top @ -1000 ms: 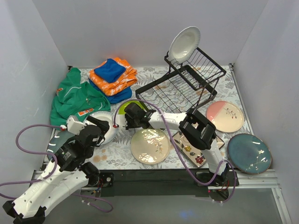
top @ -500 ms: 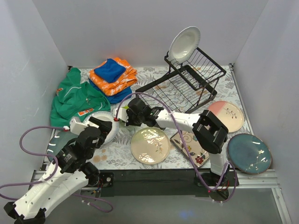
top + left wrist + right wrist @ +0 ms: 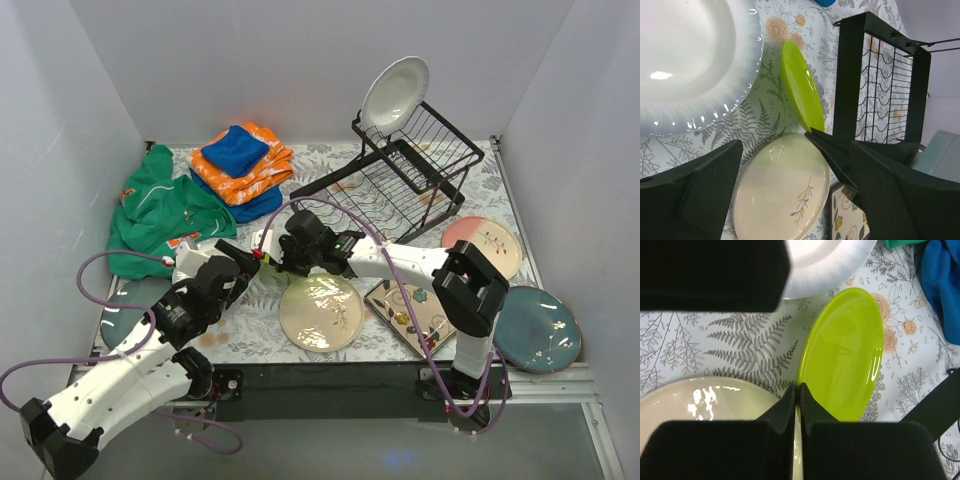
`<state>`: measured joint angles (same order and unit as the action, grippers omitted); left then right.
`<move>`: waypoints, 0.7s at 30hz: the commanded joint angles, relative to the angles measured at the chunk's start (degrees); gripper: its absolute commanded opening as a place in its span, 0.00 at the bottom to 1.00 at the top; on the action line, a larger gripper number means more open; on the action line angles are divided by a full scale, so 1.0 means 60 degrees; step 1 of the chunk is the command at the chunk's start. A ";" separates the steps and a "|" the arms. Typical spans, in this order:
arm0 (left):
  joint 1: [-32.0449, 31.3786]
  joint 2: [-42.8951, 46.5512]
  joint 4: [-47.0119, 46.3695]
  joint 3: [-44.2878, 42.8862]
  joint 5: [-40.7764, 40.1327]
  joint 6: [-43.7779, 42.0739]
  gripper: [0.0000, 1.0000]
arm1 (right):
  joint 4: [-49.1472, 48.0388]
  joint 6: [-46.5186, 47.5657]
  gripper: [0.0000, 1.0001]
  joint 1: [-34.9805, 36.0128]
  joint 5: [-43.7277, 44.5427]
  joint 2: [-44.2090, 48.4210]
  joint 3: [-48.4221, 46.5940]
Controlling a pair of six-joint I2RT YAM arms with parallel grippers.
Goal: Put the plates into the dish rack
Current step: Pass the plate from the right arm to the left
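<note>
My right gripper (image 3: 799, 387) is shut on the rim of the small lime green plate (image 3: 845, 355), which stands tilted off the cloth (image 3: 799, 90). Just left of it, my left gripper (image 3: 238, 262) hangs open and holds nothing; below it are a white plate (image 3: 685, 60) and the cream-green plate (image 3: 321, 312). The black wire dish rack (image 3: 400, 175) stands at the back right, with a white plate (image 3: 395, 93) upright in its upper section. The square flowered plate (image 3: 408, 310), the pink-and-cream plate (image 3: 482, 247) and a teal plate (image 3: 535, 328) lie flat on the right.
Folded orange and blue cloths (image 3: 240, 165) and a green garment (image 3: 160, 210) lie at the back left. Another teal plate (image 3: 118, 300) lies by the left arm. Grey walls close in the table on three sides.
The right gripper has shut on the lime plate's rim and tipped it up. The right arm's elbow has swung right. The left gripper has moved forward and right and has opened wider.
</note>
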<state>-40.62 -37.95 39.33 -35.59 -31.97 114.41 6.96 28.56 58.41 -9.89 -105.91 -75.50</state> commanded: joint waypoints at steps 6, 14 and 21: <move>0.0455 -0.0895 -0.1515 0.0336 0.0420 0.3944 0.87 | -0.0691 -0.0511 0.01 -0.0287 -0.0929 0.1450 0.0558; 0.1364 -0.1496 -0.2775 0.0571 0.1736 0.3974 0.86 | -0.0633 -0.0614 0.01 -0.0346 -0.1530 0.2021 0.0631; 0.1979 -0.2038 -0.3449 0.0571 0.2367 0.3857 0.84 | -0.0501 -0.0804 0.01 -0.0346 -0.2043 0.2343 0.0675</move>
<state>-30.33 -49.54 22.52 -32.38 -20.95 114.43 5.89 24.88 56.47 -18.90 -94.98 -71.55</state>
